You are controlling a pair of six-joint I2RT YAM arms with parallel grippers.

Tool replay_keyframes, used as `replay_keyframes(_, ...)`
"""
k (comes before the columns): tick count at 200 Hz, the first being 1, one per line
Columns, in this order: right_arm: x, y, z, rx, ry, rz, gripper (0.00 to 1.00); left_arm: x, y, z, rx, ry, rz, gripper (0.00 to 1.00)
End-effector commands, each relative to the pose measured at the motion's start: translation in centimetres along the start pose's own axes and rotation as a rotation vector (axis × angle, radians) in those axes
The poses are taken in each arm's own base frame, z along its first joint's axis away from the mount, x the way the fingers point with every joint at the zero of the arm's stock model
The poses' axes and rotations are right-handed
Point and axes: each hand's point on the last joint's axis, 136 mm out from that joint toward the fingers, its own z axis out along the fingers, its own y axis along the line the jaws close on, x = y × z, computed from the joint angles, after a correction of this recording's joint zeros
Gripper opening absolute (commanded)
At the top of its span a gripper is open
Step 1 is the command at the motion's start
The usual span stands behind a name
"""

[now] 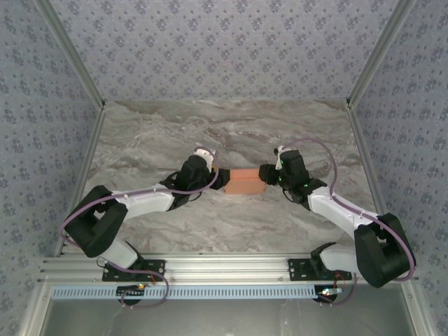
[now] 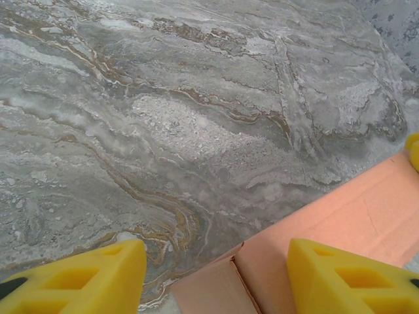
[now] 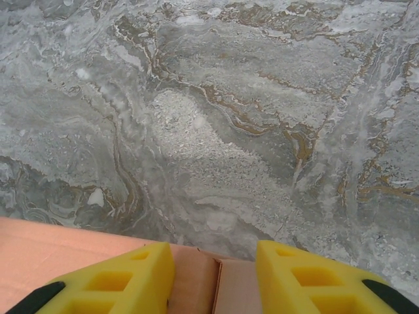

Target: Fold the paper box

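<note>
Paper box (image 1: 242, 184) sits box-shaped mid-frame on your surface (image 1: 231, 133); end flaps probably still need closing. Left gripper (image 1: 222, 179) is spread around one end. You cannot tell whether the right gripper (image 1: 266, 173) pinches.

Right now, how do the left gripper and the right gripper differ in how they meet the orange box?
The left gripper is at the paper box's left end, the right gripper at its right end. The left gripper's fingers stand wider, with bare table showing beside the card; the right gripper's sit closer, card filling the gap. Both have yellow fingers straddling a box end.
</note>
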Motion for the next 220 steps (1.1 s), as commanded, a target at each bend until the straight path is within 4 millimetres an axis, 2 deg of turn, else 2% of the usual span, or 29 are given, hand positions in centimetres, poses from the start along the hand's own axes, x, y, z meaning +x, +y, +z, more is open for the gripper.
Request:
replay_keyframes(1, 5.8, -1.4, -0.1, 0.037, 0.221, 0.000, 0.40, 0.9, 0.3, -0.6, -0.025, 0.033, 0.008, 0.61)
replay_keyframes(35, 5.0, -1.1, -0.6, 0.037, 0.206, -0.019, 0.40, -1.4, -0.6, -1.6, 0.006, -0.019, -0.002, 0.65)
replay_keyframes(61, 5.2, -1.2, -0.6, 0.042, 0.207, -0.021, 0.40, -1.8, -0.9, -2.0, 0.035, -0.025, -0.023, 0.66)
replay_keyframes(98, 4.7, -1.0, -0.7, 0.038, 0.195, -0.026, 0.40, 0.2, -0.7, -1.7, 0.076, 0.046, -0.065, 0.65)
replay_keyframes(145, 2.7, 0.1, -1.2, 0.020, 0.171, -0.051, 0.45, 3.0, 0.3, -1.0, 0.066, 0.116, -0.090, 0.56)
replay_keyframes(195, -0.5, 2.4, -2.3, -0.052, 0.124, -0.065, 0.49, 3.7, 0.6, -0.7, 0.060, 0.132, -0.090, 0.50)
replay_keyframes(220, -0.4, 2.4, -3.1, -0.057, 0.127, -0.060, 0.51, 3.8, 0.6, -0.8, 0.059, 0.132, -0.086, 0.50)
